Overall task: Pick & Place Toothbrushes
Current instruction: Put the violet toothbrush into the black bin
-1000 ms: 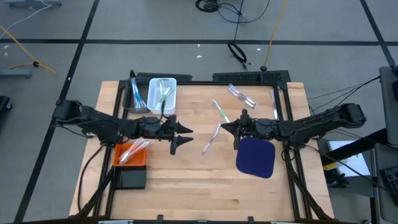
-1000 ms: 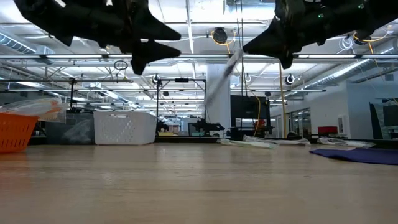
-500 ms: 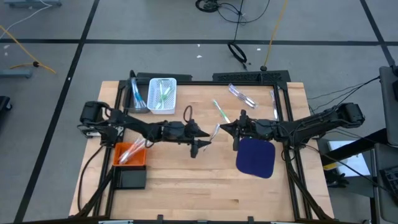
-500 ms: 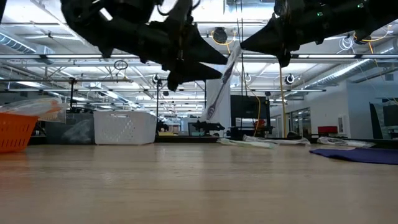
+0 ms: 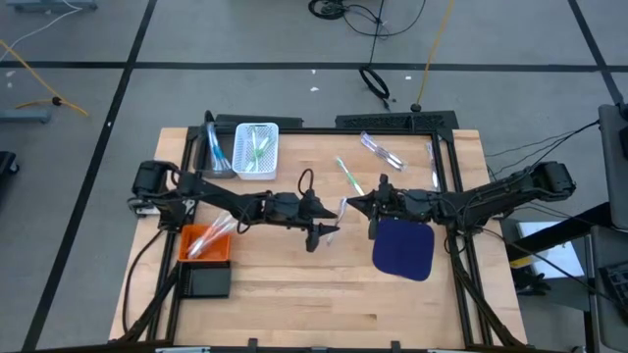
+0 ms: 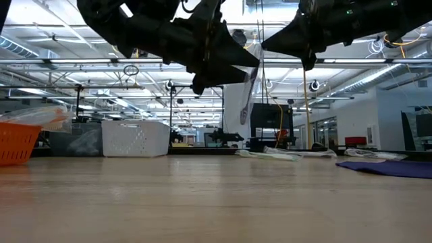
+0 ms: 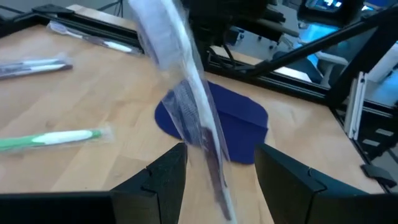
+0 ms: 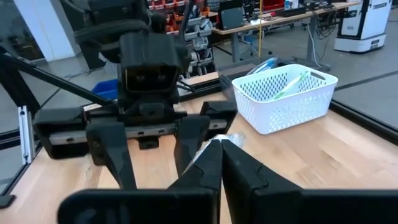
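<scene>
My right gripper is shut on a toothbrush in a translucent white wrapper, held high over the middle of the table. My left gripper is open. Its two fingers stand on either side of the hanging toothbrush without plainly touching it. It also shows in the high view. More toothbrushes lie in the white basket and in the orange basket. A green one and wrapped ones lie on the wood. My right gripper pinches the wrapped toothbrush's upper end between its two shut fingers. The fingers come level from the table's right side. The toothbrush hangs down below them, slightly slanted, its lower end clear of the table.
A dark blue cloth lies under my right arm. A black box stands in front of the orange basket. Blue toothbrushes lie left of the white basket. A black frame runs along the table's far edge and sides.
My left gripper has gone toward the table's right edge, up to the toothbrush held by my right gripper, and its open fingers now stand around it. The toothbrush's lower end has swung in, so it hangs steeper than before.
</scene>
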`<state>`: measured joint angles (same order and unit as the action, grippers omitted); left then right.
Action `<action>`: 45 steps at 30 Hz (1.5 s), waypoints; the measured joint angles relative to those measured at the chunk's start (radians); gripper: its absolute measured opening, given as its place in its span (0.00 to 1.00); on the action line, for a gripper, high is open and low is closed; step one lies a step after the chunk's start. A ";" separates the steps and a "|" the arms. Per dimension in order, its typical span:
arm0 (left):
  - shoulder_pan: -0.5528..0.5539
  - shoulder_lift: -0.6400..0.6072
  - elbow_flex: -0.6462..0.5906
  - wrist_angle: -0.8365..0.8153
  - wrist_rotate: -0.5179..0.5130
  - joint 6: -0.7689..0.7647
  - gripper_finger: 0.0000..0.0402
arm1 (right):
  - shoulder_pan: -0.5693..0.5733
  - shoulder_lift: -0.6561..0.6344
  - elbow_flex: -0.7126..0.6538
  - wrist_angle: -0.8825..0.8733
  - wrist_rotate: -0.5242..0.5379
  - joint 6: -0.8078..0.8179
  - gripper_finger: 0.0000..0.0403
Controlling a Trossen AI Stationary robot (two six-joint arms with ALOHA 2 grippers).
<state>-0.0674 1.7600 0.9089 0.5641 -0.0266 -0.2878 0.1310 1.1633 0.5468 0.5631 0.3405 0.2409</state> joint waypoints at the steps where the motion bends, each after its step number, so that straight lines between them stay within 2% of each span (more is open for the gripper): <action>1: 0.000 0.004 0.000 0.001 0.000 -0.002 0.46 | 0.000 0.000 0.000 0.001 0.000 0.000 0.00; 8: 0.001 0.038 -0.001 0.028 -0.012 -0.002 0.43 | 0.000 0.000 0.000 -0.002 0.001 0.000 0.00; 11: 0.001 0.040 0.000 0.031 -0.016 -0.002 0.32 | 0.000 0.000 0.000 -0.012 0.001 0.000 0.00; 14: 0.004 0.040 0.000 0.030 -0.016 0.013 0.12 | 0.000 0.000 0.000 -0.013 0.002 0.000 0.00; 16: 0.006 0.040 0.000 0.021 -0.022 0.016 0.04 | 0.000 0.000 0.000 -0.013 -0.001 0.000 0.00; 27: 0.016 0.035 0.000 -0.024 -0.017 -0.011 0.01 | -0.001 0.000 0.000 -0.015 -0.001 -0.026 0.01; 31: 0.006 -0.031 -0.002 -0.140 -0.016 -0.013 0.01 | 0.000 0.000 0.000 -0.014 -0.005 -0.036 0.08; 35: -0.024 -0.136 -0.002 -0.346 -0.046 -0.014 0.01 | 0.001 0.000 0.000 -0.014 -0.030 -0.048 0.19; 40: -0.107 -0.289 -0.001 -0.613 -0.091 -0.074 0.00 | 0.002 0.000 0.000 -0.014 -0.031 -0.045 0.27; 45: -0.238 -0.417 -0.001 -0.880 -0.112 -0.210 0.00 | 0.002 0.000 0.000 -0.014 -0.031 -0.045 0.30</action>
<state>-0.3050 1.3425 0.9077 -0.3159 -0.1384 -0.4977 0.1326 1.1633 0.5468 0.5491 0.3092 0.1960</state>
